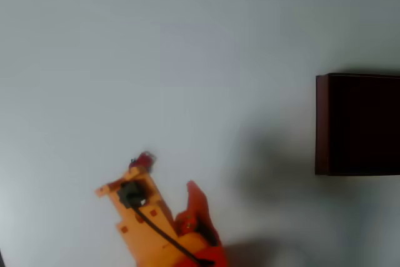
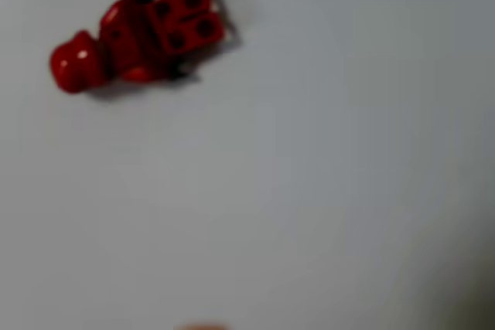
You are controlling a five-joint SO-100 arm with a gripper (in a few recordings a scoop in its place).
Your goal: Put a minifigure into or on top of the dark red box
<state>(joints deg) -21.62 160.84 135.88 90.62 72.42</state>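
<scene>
1. The step in hand looked like the approach to pick-up: the minifigure lay on its side on the pale worktop, not yet lifted and not yet gripped.
2. In the overhead view the orange end effector sat low and left of centre, its tip just beside the minifigure, which peeked out at its upper end. They were not touching.
3. In the wrist view the figure sat in the upper left, its round red head to the left and its studded feet to the right, with bare worktop below it.
4. The end effector was part open; its fingers stood apart as seen from above, and the wrist view gave only a faint pale sliver at the bottom edge.
5. The dark red box stood at the right edge of the overhead view, well apart from the figure, its dark inside facing up.
6. By my judgement, the next move called for centring the fingers across the figure's body, closing on it, lifting, then carrying it rightward over the box.
7. The figure was small and lay flat, so a loose or off-centre pinch could have flicked it away.
</scene>
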